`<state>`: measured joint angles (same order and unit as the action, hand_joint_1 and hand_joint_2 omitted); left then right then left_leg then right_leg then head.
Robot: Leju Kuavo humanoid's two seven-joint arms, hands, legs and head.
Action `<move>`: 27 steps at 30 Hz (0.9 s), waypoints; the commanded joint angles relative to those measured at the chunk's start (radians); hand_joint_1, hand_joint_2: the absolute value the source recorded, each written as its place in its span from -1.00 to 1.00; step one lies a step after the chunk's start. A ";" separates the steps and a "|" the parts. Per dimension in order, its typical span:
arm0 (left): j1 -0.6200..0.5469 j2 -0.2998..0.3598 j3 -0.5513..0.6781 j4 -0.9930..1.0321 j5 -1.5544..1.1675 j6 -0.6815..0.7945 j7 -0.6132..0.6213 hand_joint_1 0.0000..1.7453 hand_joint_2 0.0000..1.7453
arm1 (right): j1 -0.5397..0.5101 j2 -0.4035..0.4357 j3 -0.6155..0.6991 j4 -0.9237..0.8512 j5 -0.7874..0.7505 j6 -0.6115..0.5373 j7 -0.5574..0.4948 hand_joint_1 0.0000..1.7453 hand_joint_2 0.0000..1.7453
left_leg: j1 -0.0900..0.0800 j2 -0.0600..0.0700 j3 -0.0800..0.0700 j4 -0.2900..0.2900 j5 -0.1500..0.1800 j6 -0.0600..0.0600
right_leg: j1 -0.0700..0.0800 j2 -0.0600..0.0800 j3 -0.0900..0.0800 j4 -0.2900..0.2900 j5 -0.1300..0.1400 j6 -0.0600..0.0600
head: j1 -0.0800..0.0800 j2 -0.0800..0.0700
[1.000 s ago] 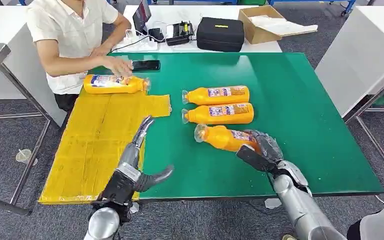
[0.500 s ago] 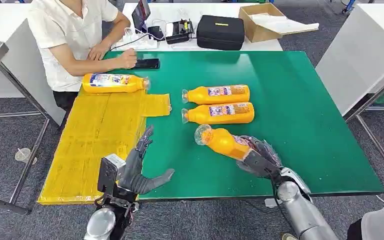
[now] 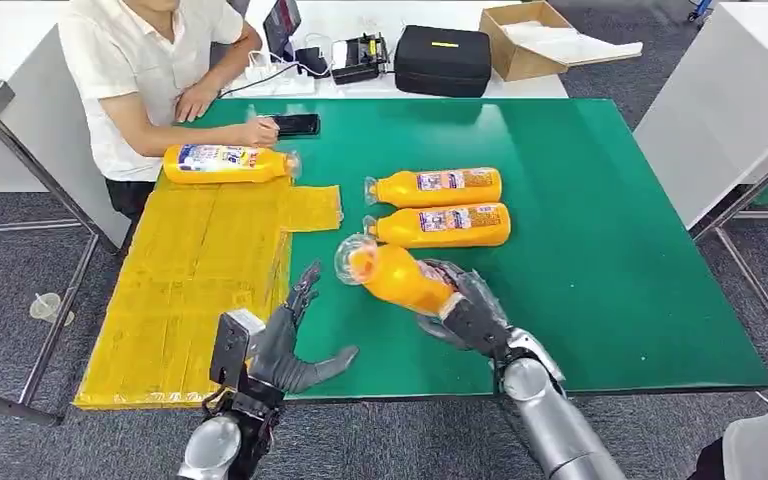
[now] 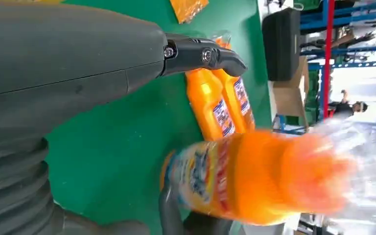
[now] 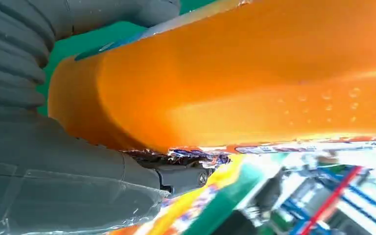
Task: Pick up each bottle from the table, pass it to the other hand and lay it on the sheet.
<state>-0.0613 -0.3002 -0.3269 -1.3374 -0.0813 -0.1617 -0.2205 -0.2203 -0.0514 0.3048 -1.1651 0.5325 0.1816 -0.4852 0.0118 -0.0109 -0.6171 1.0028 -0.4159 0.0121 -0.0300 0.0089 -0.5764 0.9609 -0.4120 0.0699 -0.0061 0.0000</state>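
Right hand (image 3: 465,310) grips an orange bottle (image 3: 395,276) by its base, lifted off the green table (image 3: 600,230), cap end pointing to 10 o'clock. Left hand (image 3: 285,345) at its 8 o'clock, fingers spread, holding nothing. Two bottles (image 3: 440,206) lie at 12 o'clock of the held one. Another bottle (image 3: 225,162) lies on the yellow sheet (image 3: 190,280).

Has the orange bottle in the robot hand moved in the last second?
Yes. The held bottle has been carried left toward the yellow sheet.
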 commanded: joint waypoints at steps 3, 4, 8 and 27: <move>-0.027 -0.042 -0.051 0.057 -0.049 0.030 0.005 -1.00 1.00 | -0.002 0.099 0.078 -0.075 0.107 -0.145 0.063 1.00 1.00 | 0.000 0.001 0.002 0.001 -0.002 0.000 | 0.001 0.000 0.002 0.001 -0.002 -0.003 | 0.000 0.000; -0.025 -0.042 -0.051 0.051 -0.049 0.031 0.009 -1.00 1.00 | 0.002 0.104 0.081 -0.086 0.113 -0.148 0.070 1.00 1.00 | 0.000 0.001 0.001 0.001 -0.001 0.001 | 0.000 0.000 0.002 0.001 -0.001 -0.003 | 0.000 0.000; -0.012 -0.049 -0.033 0.040 -0.025 0.050 0.025 -1.00 1.00 | 0.029 0.148 0.058 -0.132 0.169 -0.206 0.088 1.00 1.00 | 0.000 0.001 0.001 0.001 -0.002 0.000 | 0.001 -0.001 0.002 0.001 -0.002 -0.004 | 0.000 0.000; -0.038 -0.049 -0.034 -0.011 0.308 0.050 -0.032 -1.00 1.00 | 0.071 0.276 0.065 -0.084 0.257 -0.239 0.035 1.00 1.00 | 0.001 0.001 0.003 0.002 -0.003 0.000 | 0.002 -0.002 0.004 0.002 -0.003 -0.006 | 0.000 0.000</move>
<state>-0.0656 -0.3002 -0.3597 -1.3767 0.1215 -0.0896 -0.2250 -0.1268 0.2067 0.3582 -1.3249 0.8099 -0.0695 -0.4058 0.0120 -0.0107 -0.6189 1.0026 -0.4158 0.0120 -0.0303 0.0090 -0.5782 0.9612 -0.4123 0.0695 -0.0061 0.0000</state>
